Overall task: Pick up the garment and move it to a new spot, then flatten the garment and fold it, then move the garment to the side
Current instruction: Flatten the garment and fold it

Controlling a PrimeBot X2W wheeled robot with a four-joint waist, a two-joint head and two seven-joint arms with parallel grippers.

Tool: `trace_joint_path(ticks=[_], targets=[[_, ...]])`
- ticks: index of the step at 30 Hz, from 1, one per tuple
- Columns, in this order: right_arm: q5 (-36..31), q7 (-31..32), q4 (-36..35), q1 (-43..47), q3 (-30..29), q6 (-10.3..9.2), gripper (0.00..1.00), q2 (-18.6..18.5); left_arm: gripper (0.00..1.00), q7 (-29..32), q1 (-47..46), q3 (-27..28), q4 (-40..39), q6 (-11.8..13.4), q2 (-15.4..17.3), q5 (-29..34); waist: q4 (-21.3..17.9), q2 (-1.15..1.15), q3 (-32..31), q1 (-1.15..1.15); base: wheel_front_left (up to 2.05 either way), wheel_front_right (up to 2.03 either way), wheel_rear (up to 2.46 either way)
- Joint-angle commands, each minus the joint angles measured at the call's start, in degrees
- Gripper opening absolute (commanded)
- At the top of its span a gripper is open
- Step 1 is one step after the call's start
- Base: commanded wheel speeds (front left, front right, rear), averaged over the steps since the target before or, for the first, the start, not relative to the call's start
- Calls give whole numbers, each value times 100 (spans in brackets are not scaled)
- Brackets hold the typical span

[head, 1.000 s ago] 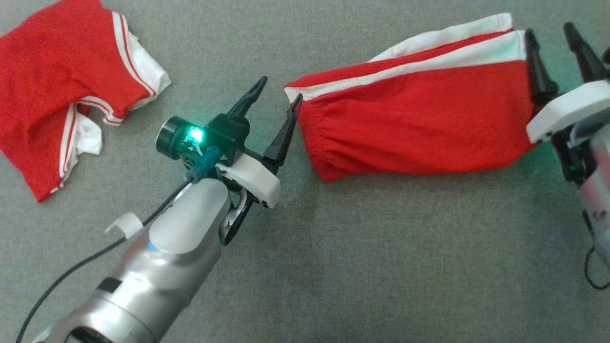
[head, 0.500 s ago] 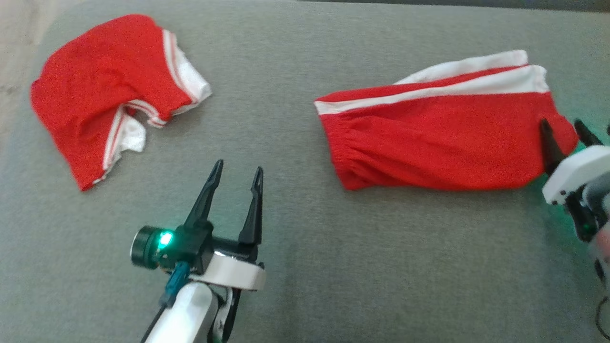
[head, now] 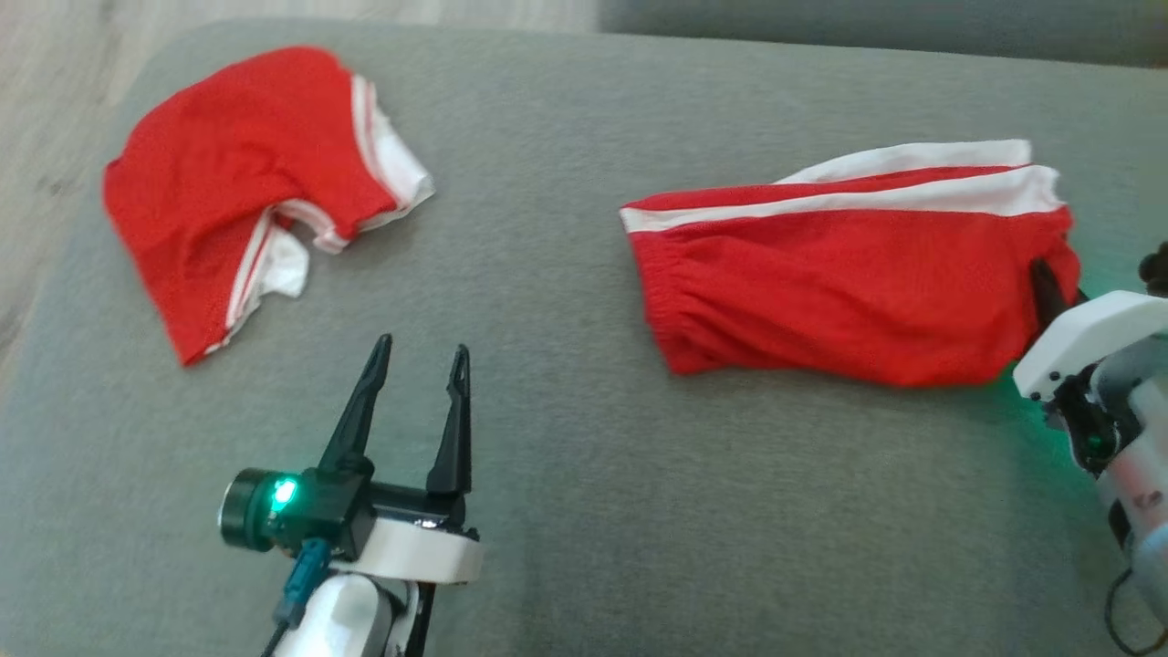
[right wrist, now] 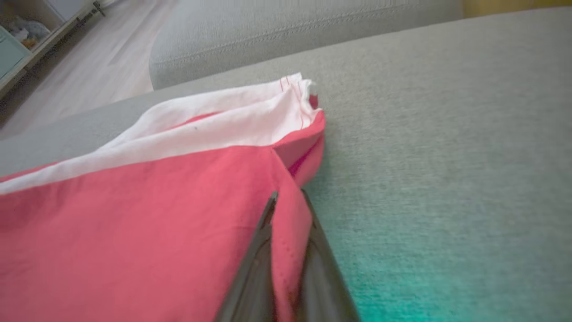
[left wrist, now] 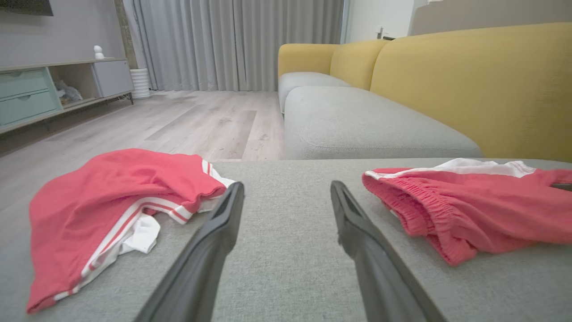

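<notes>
Left gripper [head: 422,344]: at the near side of the grey cushion [head: 584,474], its two dark fingers spread wide with nothing between them, pointing away toward the gap between the two red garments.
Right gripper [right wrist: 289,197]: at the near right, fingers drawn together and pinching a fold of red cloth at the right end of the folded garment [head: 849,292].
Folded garment: lies on the right half of the cushion, gathered elastic band at its left end, white stripes along its far edge.
Crumpled garment [head: 237,173]: red with white trim, bunched near the cushion's far left corner, well apart from the folded one.
Beyond the cushion: wooden floor [left wrist: 201,120], another grey seat with a yellow back [left wrist: 469,89], then grey curtains [left wrist: 232,44].
</notes>
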Motion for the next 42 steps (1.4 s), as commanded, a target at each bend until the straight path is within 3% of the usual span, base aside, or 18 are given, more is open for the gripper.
trace_joint_path(ticks=[1,11,17,24,33,42], targets=[[40,-75,-232,4,187,-4,0,-104,100,-54,-15,290,-228,-37,-13,95,-330,0,-178,0,0,0,0],[183,96,-476,-26,535,-4,0,-653,100,-54,69,572,-264,-214,-138,261,-1044,0,-307,0,0,0,0],[241,-51,-462,-51,592,-4,0,-870,100,-54,40,679,-183,-325,-201,358,-1207,0,-244,0,0,0,0],[180,-407,-829,-244,766,-4,0,-813,100,-54,114,700,-61,-461,-264,406,-1141,0,-341,0,0,0,0],[17,-501,-1978,-180,1314,-4,0,-622,100,-54,240,812,52,-519,-302,448,-866,0,-485,0,0,0,0],[-322,-225,-2985,571,1890,-4,0,-11,100,-54,361,890,61,-530,-325,462,-615,0,-481,0,0,0,0]])
